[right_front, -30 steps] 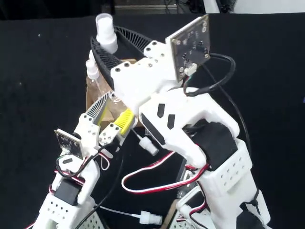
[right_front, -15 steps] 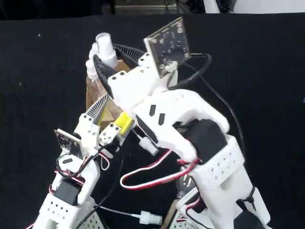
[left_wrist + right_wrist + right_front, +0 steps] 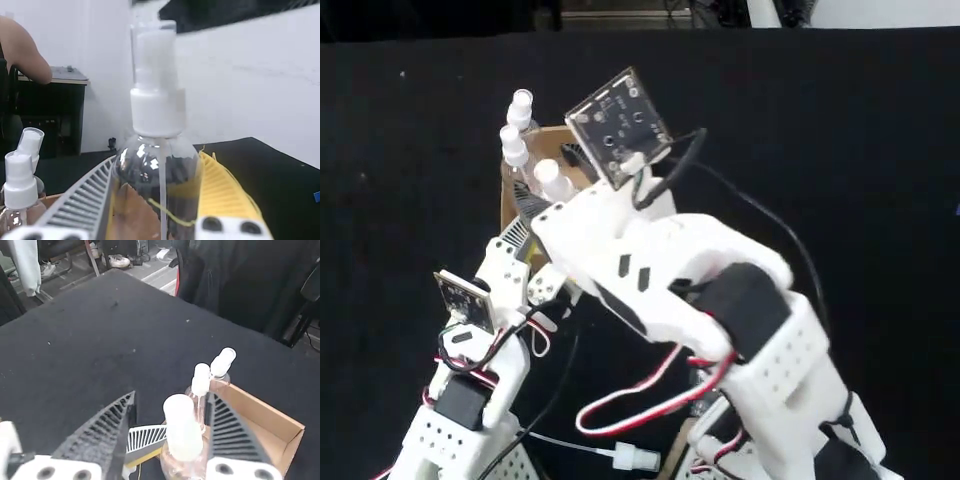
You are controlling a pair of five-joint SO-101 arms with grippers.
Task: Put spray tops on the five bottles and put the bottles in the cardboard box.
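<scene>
Clear plastic bottle (image 3: 157,172) with a white spray top (image 3: 156,107) sits upright, clamped in your left gripper (image 3: 160,165) at the edge of the cardboard box (image 3: 262,415). Your right gripper (image 3: 170,440) hangs over it, its fingers spread to either side of the spray top and gripping nothing. Two other bottles (image 3: 201,380), both capped, stand in the box just beside it.
</scene>
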